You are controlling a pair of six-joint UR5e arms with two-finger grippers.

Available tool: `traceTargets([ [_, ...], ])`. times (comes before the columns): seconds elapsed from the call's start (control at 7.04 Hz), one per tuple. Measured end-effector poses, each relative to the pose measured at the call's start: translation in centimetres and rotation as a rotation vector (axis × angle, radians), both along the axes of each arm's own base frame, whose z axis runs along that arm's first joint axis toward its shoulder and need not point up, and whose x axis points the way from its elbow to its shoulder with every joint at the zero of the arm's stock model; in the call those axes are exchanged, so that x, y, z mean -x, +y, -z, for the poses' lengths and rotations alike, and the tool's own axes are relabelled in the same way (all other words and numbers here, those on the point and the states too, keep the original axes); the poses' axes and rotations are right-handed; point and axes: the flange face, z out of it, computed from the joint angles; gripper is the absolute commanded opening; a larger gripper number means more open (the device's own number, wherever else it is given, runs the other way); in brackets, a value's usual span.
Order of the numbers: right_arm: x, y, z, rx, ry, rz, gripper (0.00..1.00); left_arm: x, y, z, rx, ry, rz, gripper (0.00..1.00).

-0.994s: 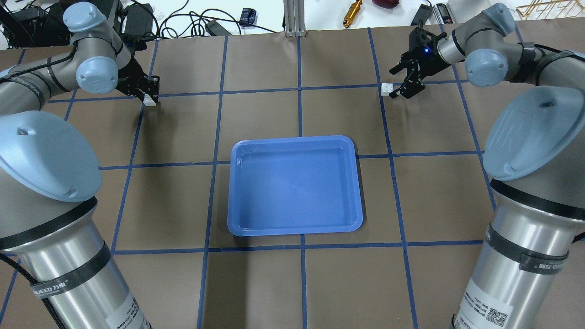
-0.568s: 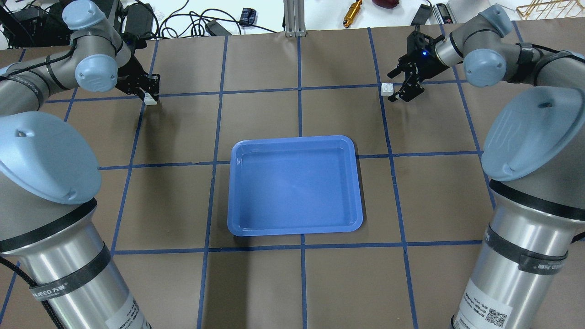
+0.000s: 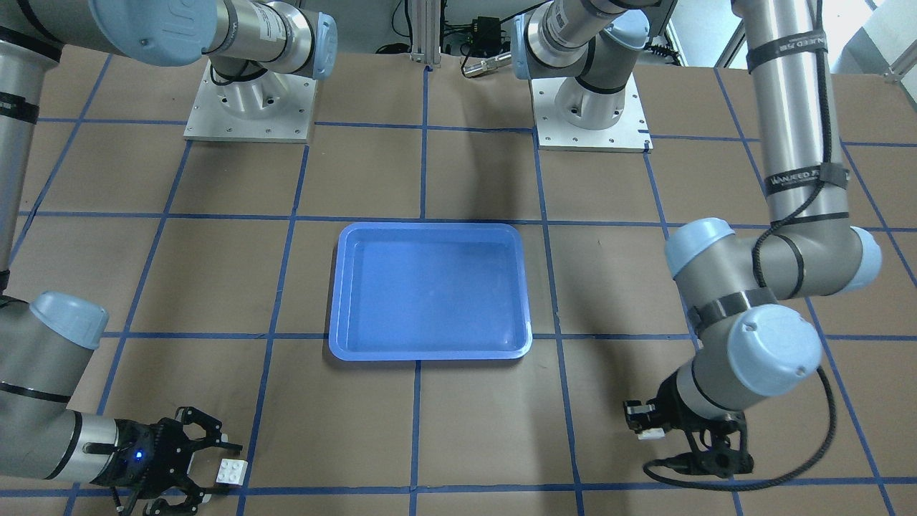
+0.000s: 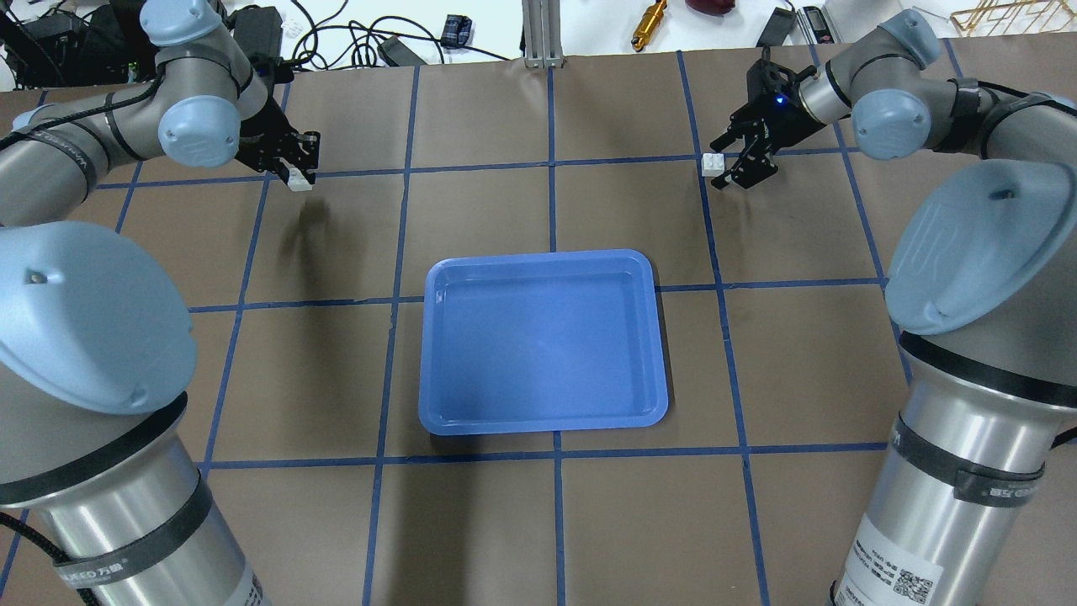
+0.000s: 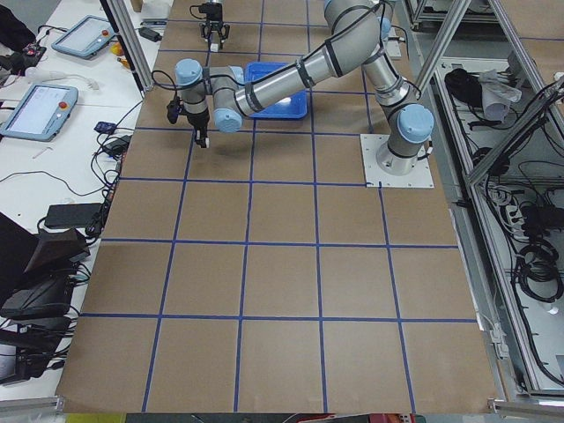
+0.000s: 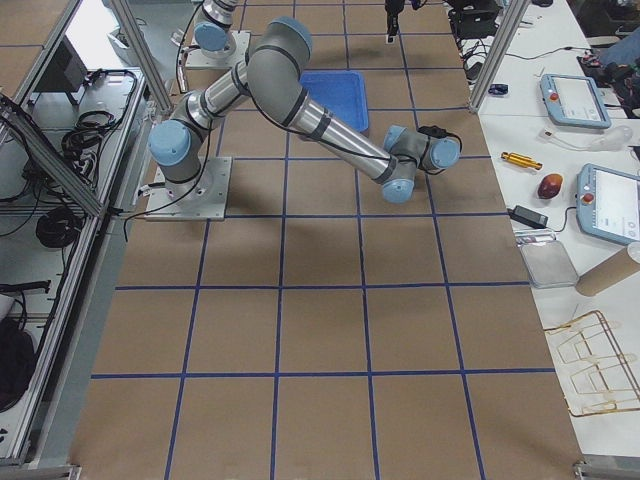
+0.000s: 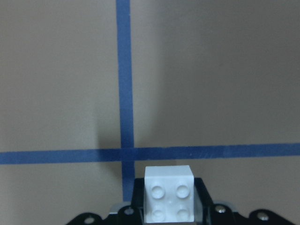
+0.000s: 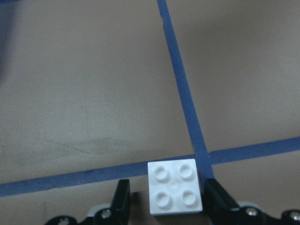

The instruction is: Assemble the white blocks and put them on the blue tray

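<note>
Pickup is half done: left end effector is clenched on a white block, lifted at far left. Right end effector, released, straddles the second white block on the desk, far right. Joining and placing on the empty blue tray remain.

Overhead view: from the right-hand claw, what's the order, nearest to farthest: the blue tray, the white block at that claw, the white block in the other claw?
1. Loose white block, between the right gripper's open fingers, at the far right.
2. Blue tray, in the middle, closer to the robot.
3. Held white block, clamped in the left gripper, at the far left.
</note>
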Motion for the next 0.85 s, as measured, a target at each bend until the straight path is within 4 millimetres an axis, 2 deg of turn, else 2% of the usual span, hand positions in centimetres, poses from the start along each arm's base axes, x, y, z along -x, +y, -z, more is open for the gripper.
traceTargets([
  [0.43,-0.9,0.0,-0.7,0.006,0.018,-0.016,0.0,9.8,8.5,-1.7,-0.025,0.008,-0.001,0.12],
  [0.71,-2.1,0.1,-2.9,0.025,0.045,-0.028,0.0,17.0,13.0,-3.1,-0.013,0.01,-0.028,0.12],
  [0.85,-2.6,0.4,-4.2,0.028,0.044,-0.032,0.0,20.6,15.0,-3.2,-0.014,0.013,-0.053,0.12],
])
